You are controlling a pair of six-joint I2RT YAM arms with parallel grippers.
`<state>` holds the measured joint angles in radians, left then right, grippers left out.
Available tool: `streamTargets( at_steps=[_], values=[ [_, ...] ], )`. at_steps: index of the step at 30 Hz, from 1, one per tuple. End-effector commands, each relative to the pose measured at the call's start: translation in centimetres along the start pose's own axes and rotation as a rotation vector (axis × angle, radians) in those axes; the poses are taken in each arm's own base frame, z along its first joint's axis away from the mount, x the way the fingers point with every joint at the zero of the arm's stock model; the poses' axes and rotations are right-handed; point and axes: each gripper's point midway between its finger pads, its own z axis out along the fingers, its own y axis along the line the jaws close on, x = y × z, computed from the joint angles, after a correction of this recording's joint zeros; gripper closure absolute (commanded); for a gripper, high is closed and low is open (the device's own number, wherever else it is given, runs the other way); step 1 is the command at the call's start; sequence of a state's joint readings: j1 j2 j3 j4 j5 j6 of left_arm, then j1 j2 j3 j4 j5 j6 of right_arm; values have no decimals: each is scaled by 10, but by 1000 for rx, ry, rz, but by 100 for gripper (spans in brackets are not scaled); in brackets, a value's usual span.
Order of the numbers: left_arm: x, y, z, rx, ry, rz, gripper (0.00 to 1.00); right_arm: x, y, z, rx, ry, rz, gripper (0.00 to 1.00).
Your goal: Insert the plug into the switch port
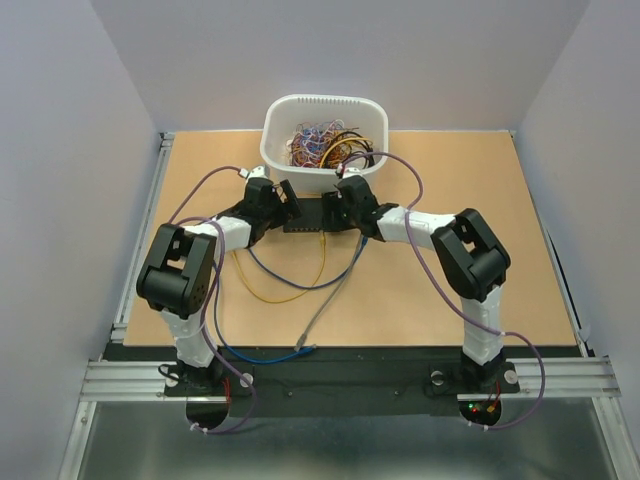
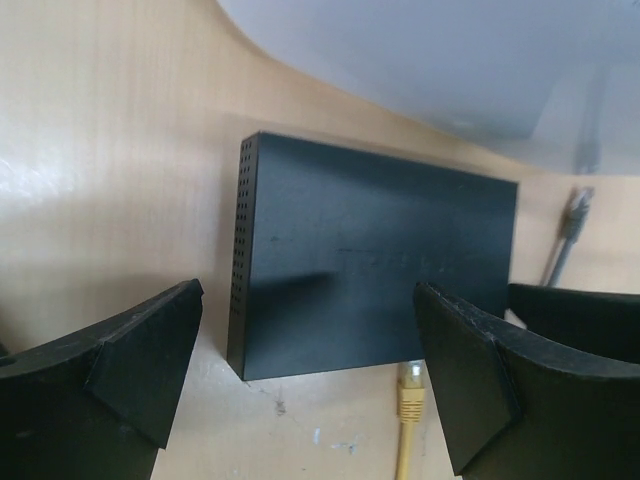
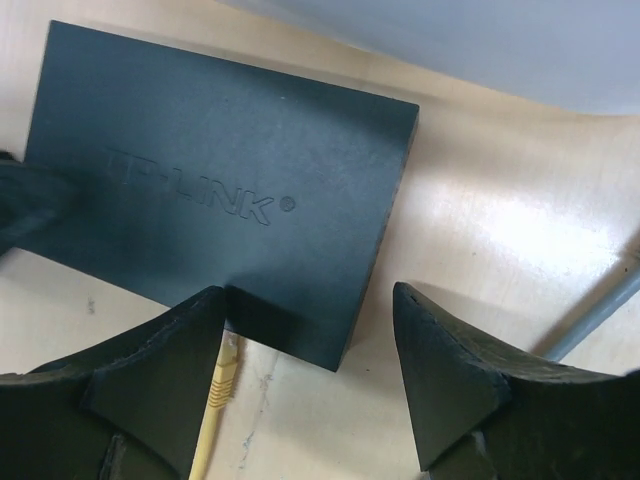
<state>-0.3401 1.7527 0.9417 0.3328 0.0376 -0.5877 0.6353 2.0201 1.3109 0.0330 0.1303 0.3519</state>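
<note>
The switch (image 3: 220,200) is a flat black box with a matt top and a row of small vent holes along one short side. It lies on the table (image 1: 420,290) between the two claws, just in front of a white basket (image 1: 322,98) full of coloured wires. On the top the name "TP-LINK" is pressed into the plastic, readable in the right wrist view; I see no other writing.

The plug (image 2: 408,385) is yellow, on a yellow cable, and lies flat on the table. Its tip reaches the near long edge of the switch – whether it sits in a port I cannot tell, because that face is hidden. A grey cable with its own plug (image 2: 575,210) lies apart, beyond the far short end.

The left claw (image 2: 310,340) is spread wide over the vented end and holds nothing. The right claw (image 3: 308,310) is also spread, over a near corner of the switch – nothing is gripped.
</note>
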Motion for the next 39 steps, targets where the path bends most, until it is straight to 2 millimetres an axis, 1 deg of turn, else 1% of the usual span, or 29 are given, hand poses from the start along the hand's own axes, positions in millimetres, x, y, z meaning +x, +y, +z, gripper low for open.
streamTargets(
  at_steps=[1, 5, 6, 8, 9, 10, 12, 13, 14, 16, 17, 18, 19, 20, 21, 22, 23, 24, 26, 27, 28, 29, 31, 32, 33, 35, 37, 38, 39],
  values=[
    [-5, -21, 3, 91, 8, 4, 1, -25, 16, 4, -55, -55, 12, 27],
    [5, -20, 0, 104, 35, -15, 1, -22, 20, 8, -74, -42, 3, 28],
    [12, -19, -2, 113, 56, -19, 1, -22, 21, 8, -82, -41, 2, 28],
    [17, -24, -9, 141, 62, -35, 2, -21, 27, 8, -114, -32, -7, 29],
    [29, -21, -13, 146, 86, -38, 2, -19, 28, 10, -120, -27, -10, 29],
    [34, -25, -16, 163, 92, -35, 2, -18, 29, 11, -130, -20, -16, 30],
    [47, -26, -30, 188, 109, -43, 2, -13, 35, 12, -168, -3, -25, 31],
    [48, -33, -40, 211, 102, -40, 2, -10, 38, 12, -184, 7, -26, 32],
    [60, -28, -46, 205, 122, -47, 2, -8, 39, 13, -192, 11, -25, 32],
    [69, -33, -60, 227, 133, -44, 2, -4, 44, 12, -218, 16, -20, 32],
    [74, -33, -73, 239, 128, -42, 2, 1, 44, 13, -225, 25, -21, 32],
    [77, -35, -80, 248, 127, -39, 2, 2, 45, 14, -232, 26, -22, 32],
    [74, -44, -93, 281, 105, -33, 2, 4, 49, 14, -245, 26, -26, 32],
    [85, -36, -99, 269, 119, -36, 2, 8, 52, 14, -255, 32, -34, 32],
    [88, -35, -105, 271, 118, -36, 2, 8, 54, 15, -266, 34, -40, 32],
    [84, -37, -116, 283, 96, -42, 2, 13, 61, 15, -283, 42, -49, 30],
    [85, -36, -121, 284, 92, -42, 2, 14, 65, 15, -296, 43, -57, 30],
    [94, -25, -126, 251, 106, -43, 2, 17, 74, 13, -309, 45, -77, 29],
    [88, -25, -140, 261, 70, -43, 2, 22, 82, 11, -320, 49, -97, 29],
    [94, -18, -144, 244, 81, -43, 2, 26, 86, 10, -329, 54, -112, 29],
    [95, -17, -149, 249, 77, -44, 2, 27, 90, 9, -337, 54, -118, 29],
    [89, -22, -158, 277, 52, -45, 2, 31, 95, 7, -342, 54, -129, 29],
    [93, -12, -164, 251, 49, -46, 2, 31, 98, 7, -340, 45, -143, 28],
    [83, -12, -168, 245, 2, -36, 2, 31, 97, 9, -333, 42, -144, 28],
    [81, -8, -169, 218, -4, -28, 1, 29, 96, 11, -325, 36, -147, 28],
    [65, -11, -171, 202, -53, -10, 1, 19, 95, 12, -305, 5, -161, 27],
    [56, -16, -171, 203, -66, 0, 1, 7, 94, 8, -284, -28, -166, 24],
    [48, -23, -168, 201, -72, 6, 1, 2, 88, 5, -253, -45, -164, 23],
    [44, -26, -166, 199, -72, 9, 1, -15, 85, -6, -218, -93, -158, 22]
  ],
)
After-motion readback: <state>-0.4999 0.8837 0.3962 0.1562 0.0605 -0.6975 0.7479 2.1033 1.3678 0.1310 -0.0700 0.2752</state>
